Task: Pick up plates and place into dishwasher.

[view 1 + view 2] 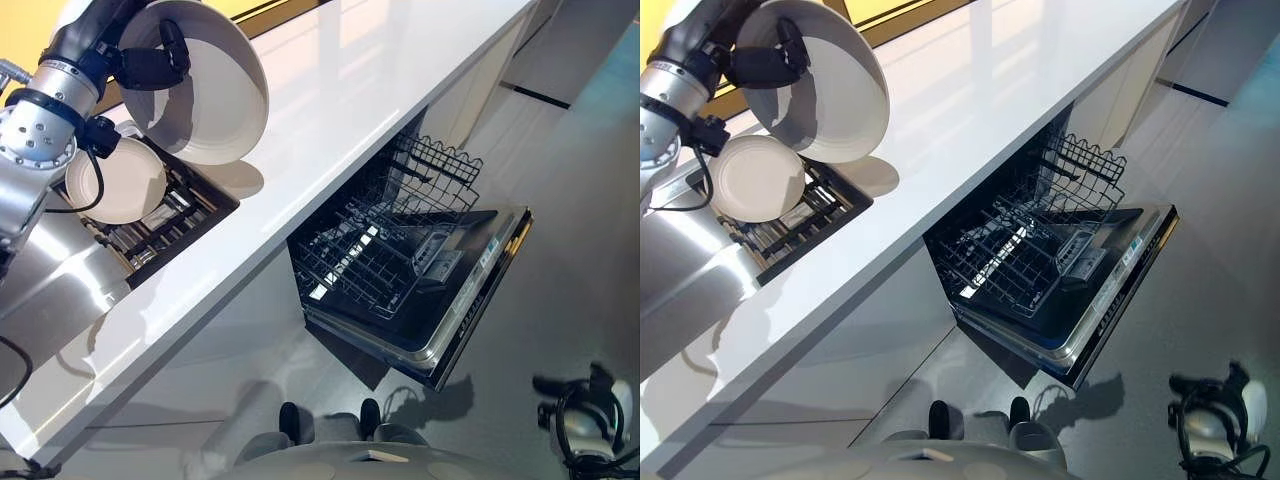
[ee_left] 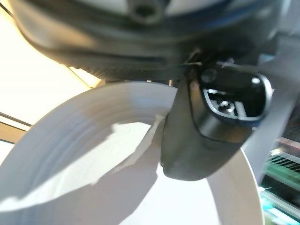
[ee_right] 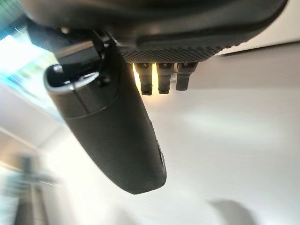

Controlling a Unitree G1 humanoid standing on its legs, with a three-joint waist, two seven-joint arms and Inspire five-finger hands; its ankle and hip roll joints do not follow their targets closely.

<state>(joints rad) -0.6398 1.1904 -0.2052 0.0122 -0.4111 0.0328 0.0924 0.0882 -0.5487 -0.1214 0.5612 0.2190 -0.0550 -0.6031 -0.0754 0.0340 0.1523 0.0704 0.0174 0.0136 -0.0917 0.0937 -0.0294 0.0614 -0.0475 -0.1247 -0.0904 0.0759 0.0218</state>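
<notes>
White plate (image 1: 205,90) sits pinched in the left hand (image 1: 150,65) at upper left above the bench (image 1: 340,110); the right hand (image 3: 112,136) is moving fast, open and empty.

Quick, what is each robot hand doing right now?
Left robot hand: closed on the big plate.
Right robot hand: open and empty, moving fast.

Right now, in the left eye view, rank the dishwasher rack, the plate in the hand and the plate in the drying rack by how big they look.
1. Dishwasher rack, largest.
2. Held plate, gripped by the left hand; nearer the camera, so its lead is unsure.
3. Plate in the drying rack, smallest.
</notes>
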